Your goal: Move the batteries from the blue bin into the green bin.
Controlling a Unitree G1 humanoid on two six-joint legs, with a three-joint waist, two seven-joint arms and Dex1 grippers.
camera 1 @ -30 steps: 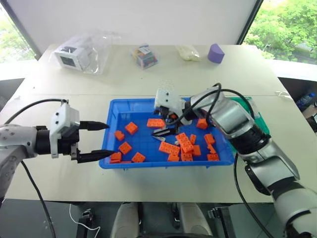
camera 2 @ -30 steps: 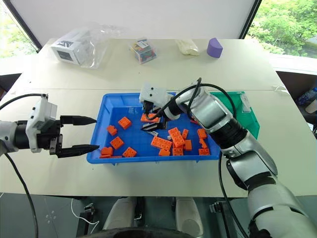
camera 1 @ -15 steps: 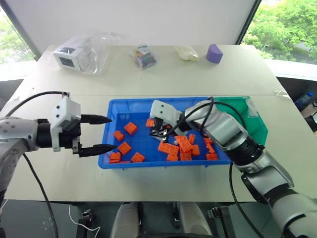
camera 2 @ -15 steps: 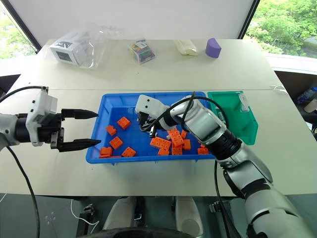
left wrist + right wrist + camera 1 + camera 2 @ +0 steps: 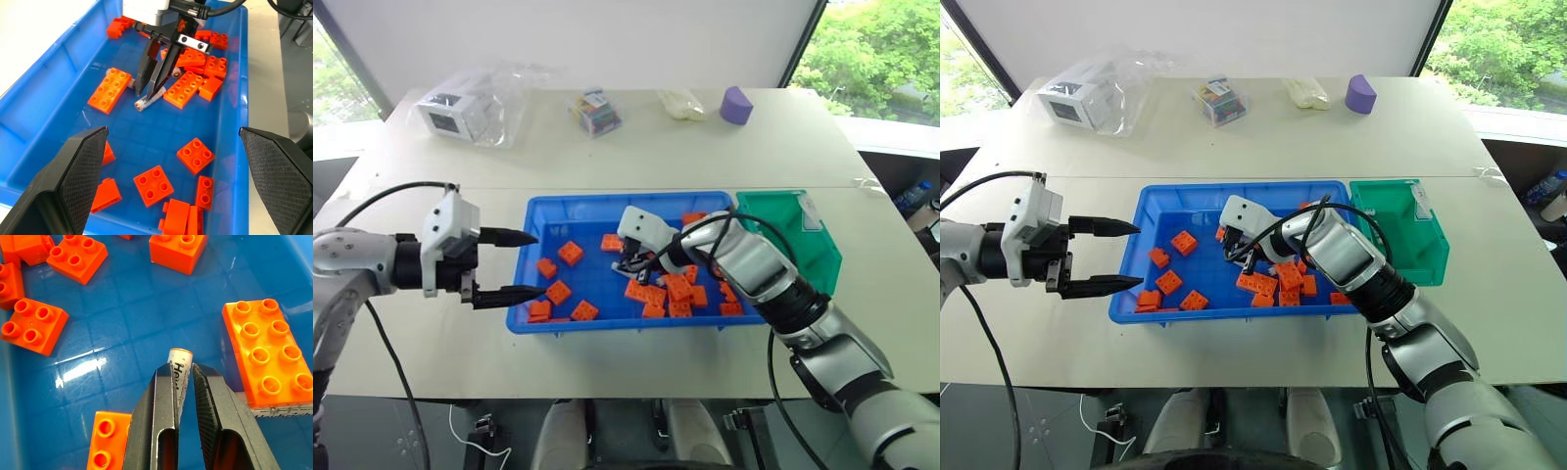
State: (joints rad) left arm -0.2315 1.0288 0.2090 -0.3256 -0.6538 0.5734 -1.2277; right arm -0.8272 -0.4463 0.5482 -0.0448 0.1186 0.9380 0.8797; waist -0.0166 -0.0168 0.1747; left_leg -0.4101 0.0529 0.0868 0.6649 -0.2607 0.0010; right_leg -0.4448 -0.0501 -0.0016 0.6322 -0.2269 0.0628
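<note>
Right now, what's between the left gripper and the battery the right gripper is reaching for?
In the left wrist view, bare blue bin floor separates the left gripper from the battery; orange bricks lie beside it.

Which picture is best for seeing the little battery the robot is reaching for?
The right wrist view: the battery sits close up beneath the right gripper fingers, its dark lettering visible. The left wrist view shows it smaller, lying on the floor of the blue bin. In the eye views it's too small to tell.

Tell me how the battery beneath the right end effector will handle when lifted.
The battery looks stiff and slim, so probably light. Its smooth round casing may slip or pivot between the right end effector fingers. If dropped in the blue bin, it would likely roll.
</note>
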